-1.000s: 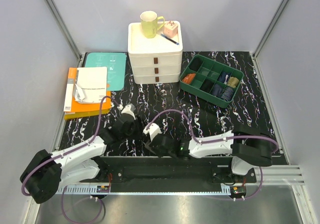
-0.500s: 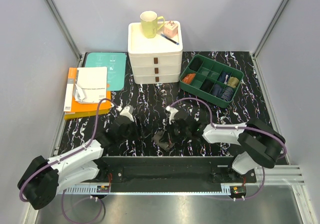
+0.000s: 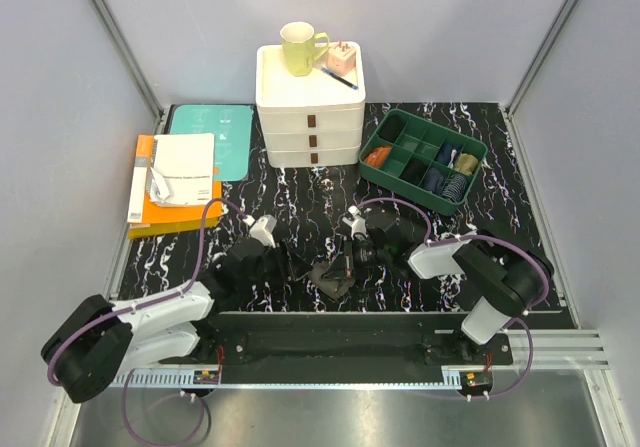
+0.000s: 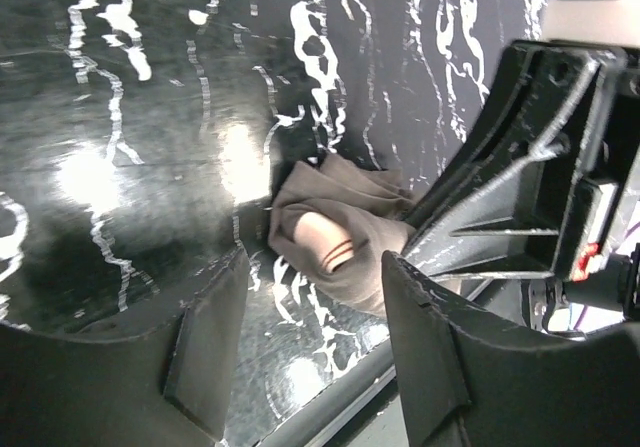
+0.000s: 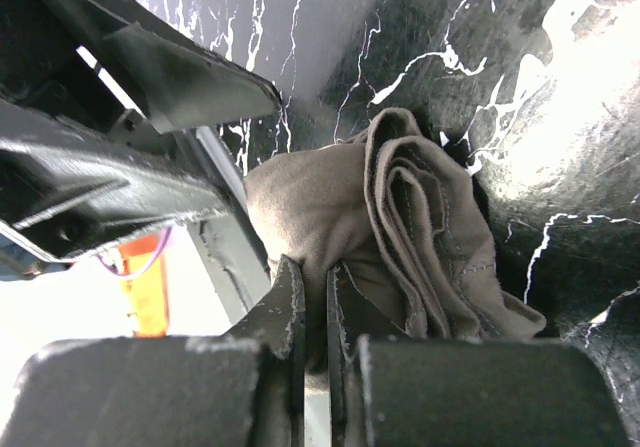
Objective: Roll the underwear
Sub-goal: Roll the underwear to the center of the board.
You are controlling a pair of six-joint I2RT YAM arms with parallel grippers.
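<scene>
The dark olive-brown underwear (image 3: pixel 334 278) lies as a folded, bunched bundle near the table's front edge. In the right wrist view its layered folds (image 5: pixel 420 227) show, and my right gripper (image 5: pixel 315 272) is shut on a fold of it. In the top view my right gripper (image 3: pixel 346 263) sits just behind the bundle. My left gripper (image 3: pixel 288 261) is open and empty to the left of it. In the left wrist view the bundle (image 4: pixel 335 242), with a beige striped patch, lies just beyond my open left gripper (image 4: pixel 312 267). No black underwear shows.
A white drawer unit (image 3: pixel 310 117) with a mug (image 3: pixel 298 47) stands at the back. A green organiser (image 3: pixel 400 189) holding sock bundles is at the back right. Books (image 3: pixel 175 182) lie at the left. The table's front edge (image 3: pixel 330 313) is right beside the bundle.
My right gripper has moved a little to the right, the olive-brown bundle staying roughly where it was. My left gripper has shifted right toward the bundle.
</scene>
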